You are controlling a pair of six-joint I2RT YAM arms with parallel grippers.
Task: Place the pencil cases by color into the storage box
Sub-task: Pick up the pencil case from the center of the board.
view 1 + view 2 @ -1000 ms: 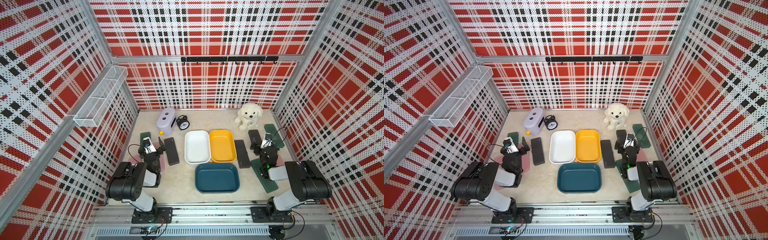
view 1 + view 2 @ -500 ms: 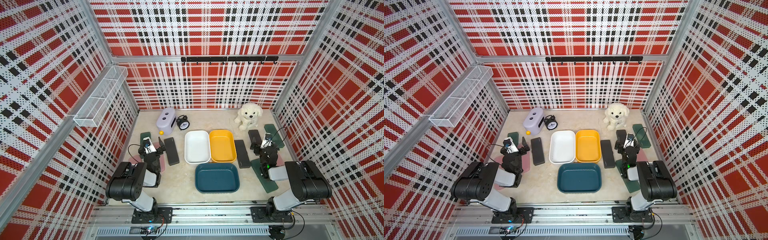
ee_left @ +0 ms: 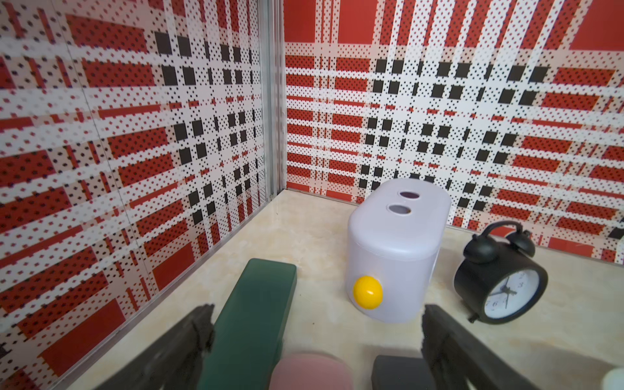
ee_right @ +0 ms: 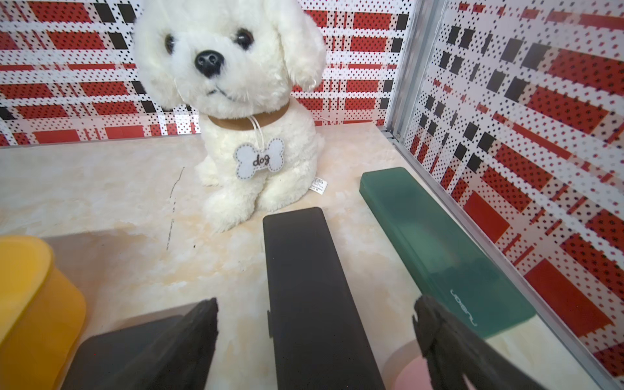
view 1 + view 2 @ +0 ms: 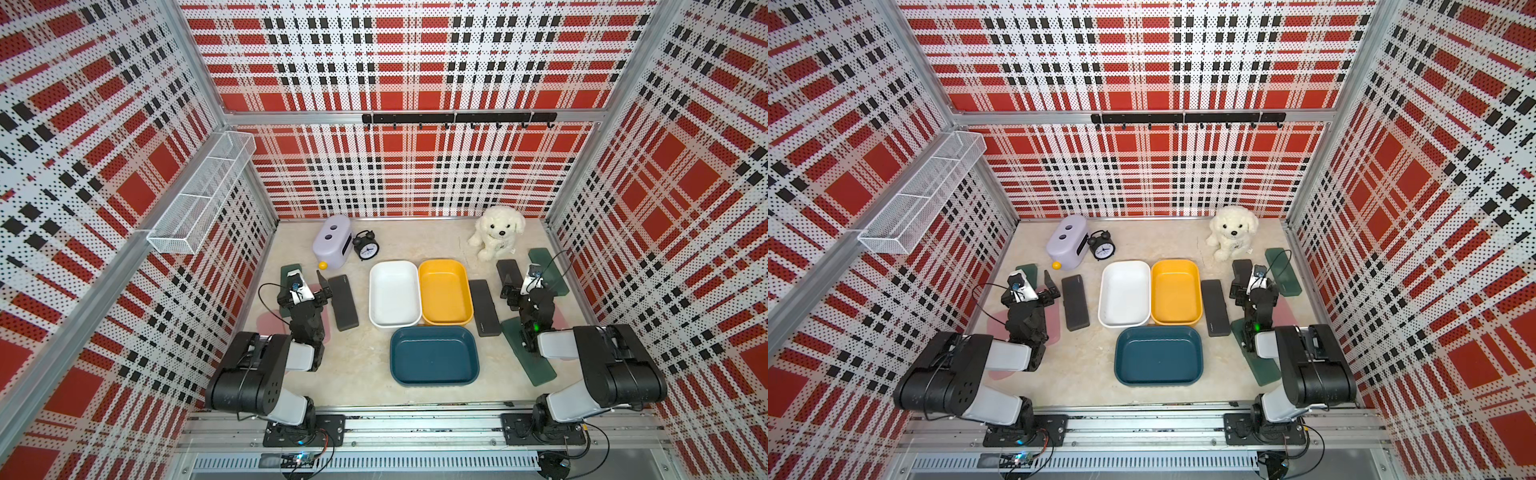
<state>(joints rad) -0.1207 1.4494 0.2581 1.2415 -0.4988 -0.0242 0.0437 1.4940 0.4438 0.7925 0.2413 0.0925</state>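
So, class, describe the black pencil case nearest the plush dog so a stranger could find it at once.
Find the white plush dog at the back of the table. Directly in front of it lies a long black pencil case. Its wall-side neighbour is dark green, and the other black case nearby sits beside the yellow bin, farther from the dog.

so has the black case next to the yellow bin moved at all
No. The black case lies alongside the yellow bin with the same narrow gap as before.
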